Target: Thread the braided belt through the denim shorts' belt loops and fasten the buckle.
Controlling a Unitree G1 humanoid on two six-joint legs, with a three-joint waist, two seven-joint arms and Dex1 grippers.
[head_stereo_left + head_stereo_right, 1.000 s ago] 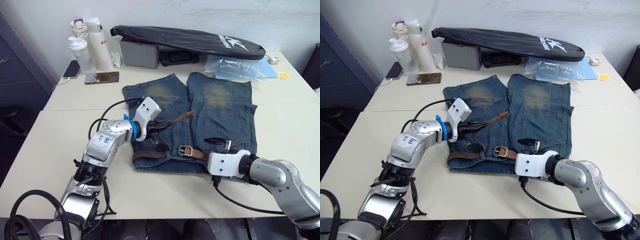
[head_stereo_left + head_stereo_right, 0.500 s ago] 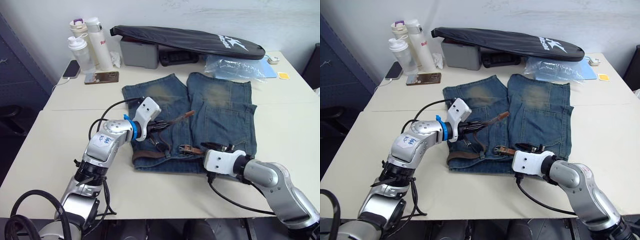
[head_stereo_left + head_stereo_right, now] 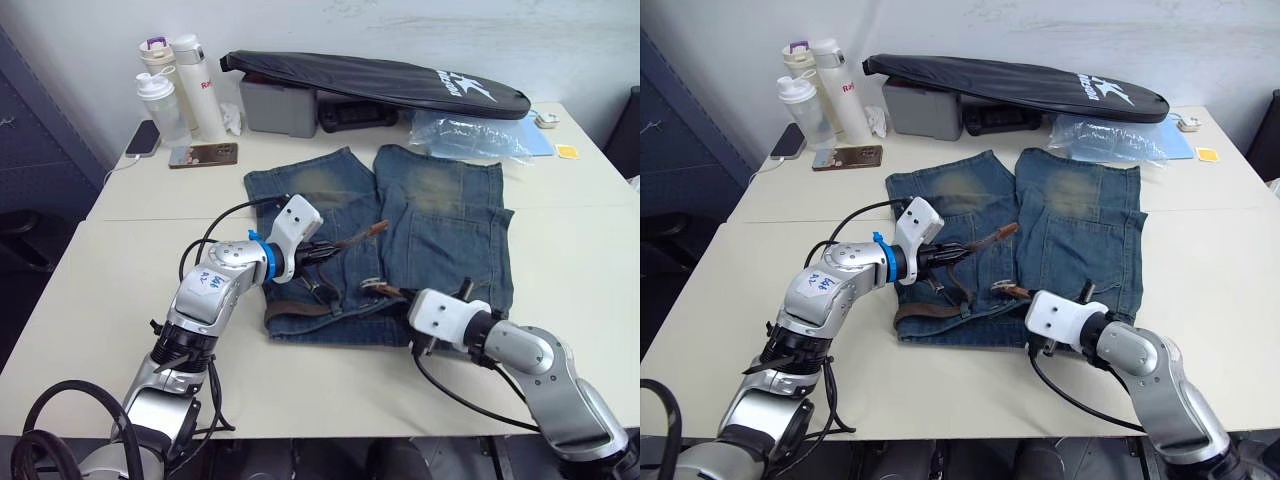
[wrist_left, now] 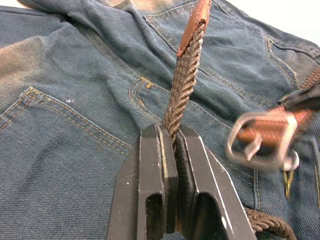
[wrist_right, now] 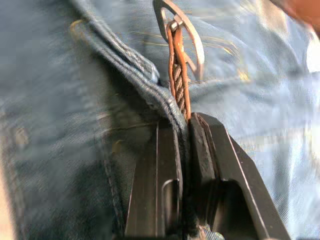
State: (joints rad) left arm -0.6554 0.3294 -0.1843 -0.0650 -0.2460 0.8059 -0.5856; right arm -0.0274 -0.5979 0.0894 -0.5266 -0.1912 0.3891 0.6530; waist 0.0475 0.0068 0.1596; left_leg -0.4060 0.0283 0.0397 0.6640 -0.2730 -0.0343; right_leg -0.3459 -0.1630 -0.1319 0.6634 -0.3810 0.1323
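Observation:
The faded blue denim shorts point(image 3: 440, 210) lie flat on the table, waistband towards me. The braided belt point(image 3: 300, 308) runs along the waistband, and its free end rises to a reddish-brown tip point(image 4: 195, 22). My left gripper point(image 3: 318, 252) is shut on that free end, a little below the tip, over the shorts' left half. My right gripper point(image 3: 398, 294) is at the middle of the waistband and is shut on the strap just behind the silver buckle point(image 5: 180, 30), which stands slightly off the denim. The belt loops are too small to make out.
A long black zipped bag point(image 3: 380, 80) lies on a grey box point(image 3: 280, 105) at the back. Bottles point(image 3: 180, 90) and a phone point(image 3: 205, 154) stand at the back left. A clear plastic bag point(image 3: 470, 135) is at the back right. Bare table point(image 3: 120, 260) surrounds the shorts.
My right gripper moved left to the buckle end and went from open to shut on the strap, lifting the buckle slightly. The left gripper kept its hold and place.

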